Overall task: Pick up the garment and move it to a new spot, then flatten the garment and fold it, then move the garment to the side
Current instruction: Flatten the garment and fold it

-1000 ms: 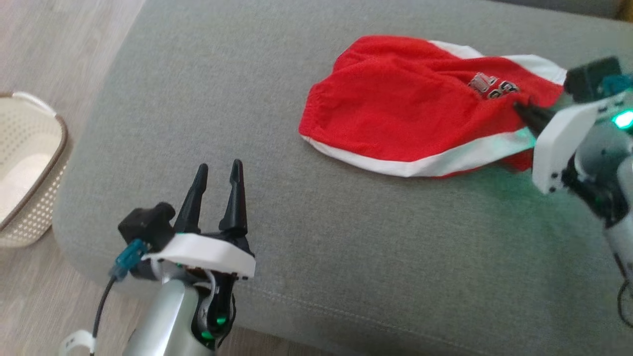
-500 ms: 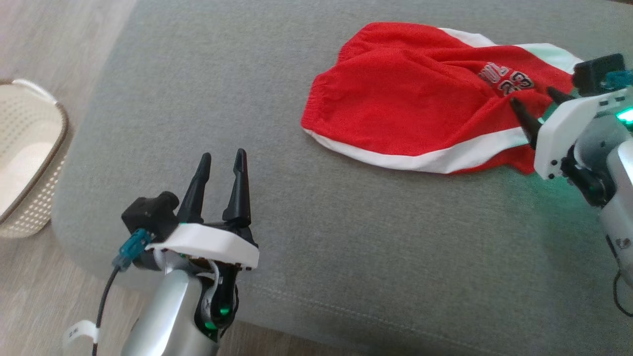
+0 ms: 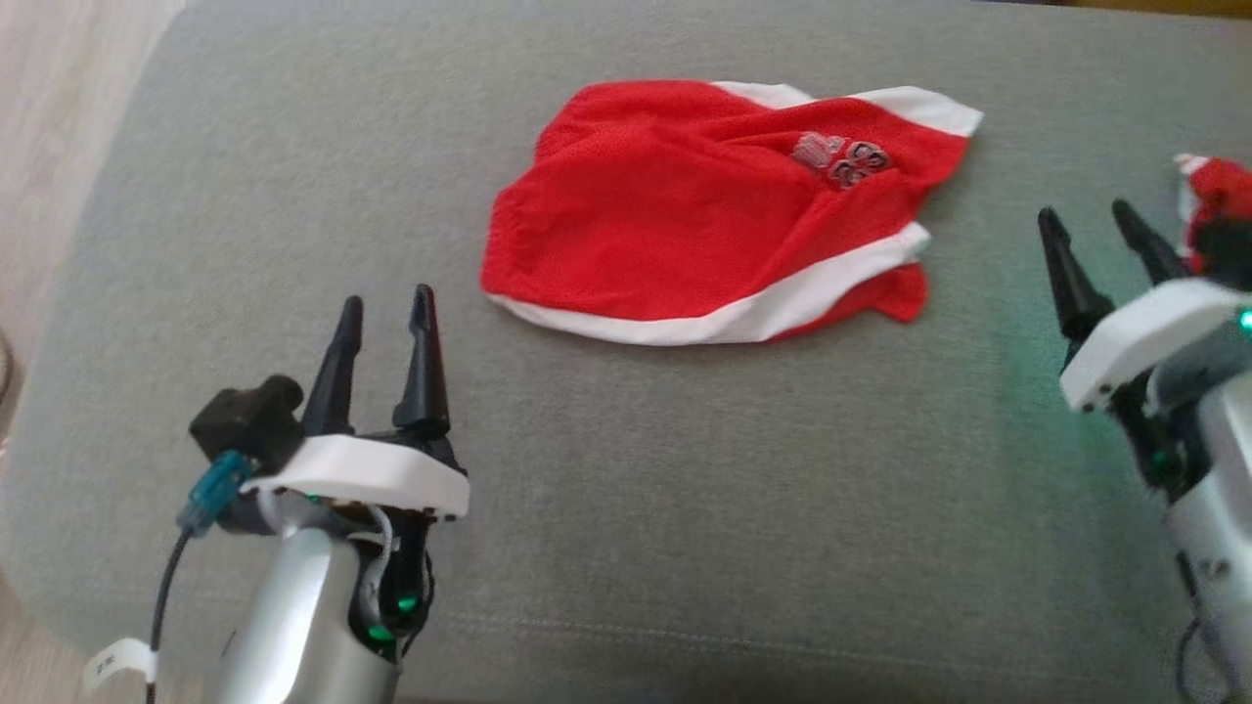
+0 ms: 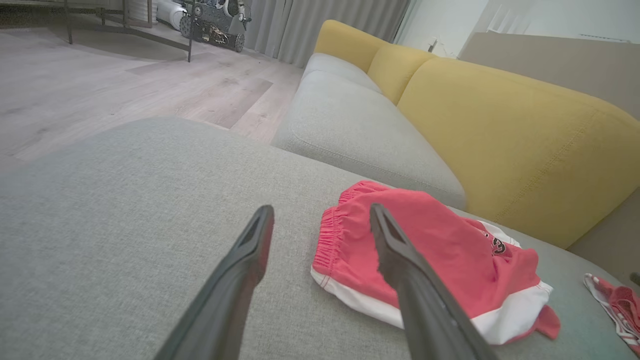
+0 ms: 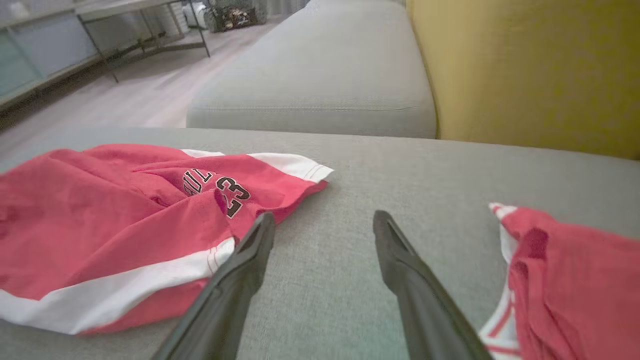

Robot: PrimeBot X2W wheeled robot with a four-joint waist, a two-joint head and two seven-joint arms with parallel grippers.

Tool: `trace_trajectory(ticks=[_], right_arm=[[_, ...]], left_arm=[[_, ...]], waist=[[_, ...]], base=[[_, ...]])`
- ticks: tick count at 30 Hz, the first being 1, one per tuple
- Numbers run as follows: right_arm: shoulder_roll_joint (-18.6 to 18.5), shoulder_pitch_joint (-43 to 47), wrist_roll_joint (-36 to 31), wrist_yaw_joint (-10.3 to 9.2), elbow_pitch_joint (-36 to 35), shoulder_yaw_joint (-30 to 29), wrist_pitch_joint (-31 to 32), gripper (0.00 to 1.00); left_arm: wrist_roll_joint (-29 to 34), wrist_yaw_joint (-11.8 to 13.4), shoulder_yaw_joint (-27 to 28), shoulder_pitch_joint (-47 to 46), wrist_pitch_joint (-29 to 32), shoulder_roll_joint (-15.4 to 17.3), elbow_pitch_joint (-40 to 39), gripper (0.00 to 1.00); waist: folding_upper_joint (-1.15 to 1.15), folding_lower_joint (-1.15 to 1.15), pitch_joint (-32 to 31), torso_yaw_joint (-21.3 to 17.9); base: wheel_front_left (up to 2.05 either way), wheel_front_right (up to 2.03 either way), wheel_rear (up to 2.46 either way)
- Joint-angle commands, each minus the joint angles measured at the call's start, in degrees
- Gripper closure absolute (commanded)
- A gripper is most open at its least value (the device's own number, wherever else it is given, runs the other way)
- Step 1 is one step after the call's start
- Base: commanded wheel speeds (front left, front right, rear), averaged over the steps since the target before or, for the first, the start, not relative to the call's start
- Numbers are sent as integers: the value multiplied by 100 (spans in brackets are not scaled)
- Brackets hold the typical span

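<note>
Red mesh shorts with white trim [image 3: 685, 215] lie on grey fabric sofa cushion [image 3: 685, 508]. Left gripper [image 3: 386, 301] spread, empty. Right gripper [image 3: 1086, 213] spread, empty, clear of shorts.

So the left gripper [image 3: 386, 298] and right gripper [image 3: 1084, 210]: skinny black tapered fingers [image 3: 421, 362] on a white plate [image 3: 362, 474], silver forearm [image 3: 284, 626] behind, little green lights [image 3: 396, 606]. Left one's got a teal plug [image 3: 210, 489], black cable [image 3: 168, 587], white tag [image 3: 117, 665].
</note>
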Motion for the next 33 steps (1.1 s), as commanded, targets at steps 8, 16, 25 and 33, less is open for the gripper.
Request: trace_trajectory(ticks=[8, 16, 25, 33], right_arm=[[653, 903, -251, 37, -995, -498, -578, 0], [924, 1206, -452, 37, -1442, -549, -415, 0], [671, 707, -360, 37, -1341, -43, 209, 0], [211, 6, -262, 37, -614, 533, 510, 0]], left_arm=[[152, -122, 440, -118, -30, 70, -142, 0], [153, -168, 372, -50, -30, 70, -165, 0], [95, -179, 143, -123, -30, 70, -98, 0], [11, -147, -55, -251, -30, 70, -73, 0]], waist=[[0, 0, -198, -498], [0, 0, -144, -578], [0, 0, 16, -335], [0, 0, 262, 61]], base=[[0, 0, 0], [0, 0, 0], [0, 0, 0], [0, 0, 0]])
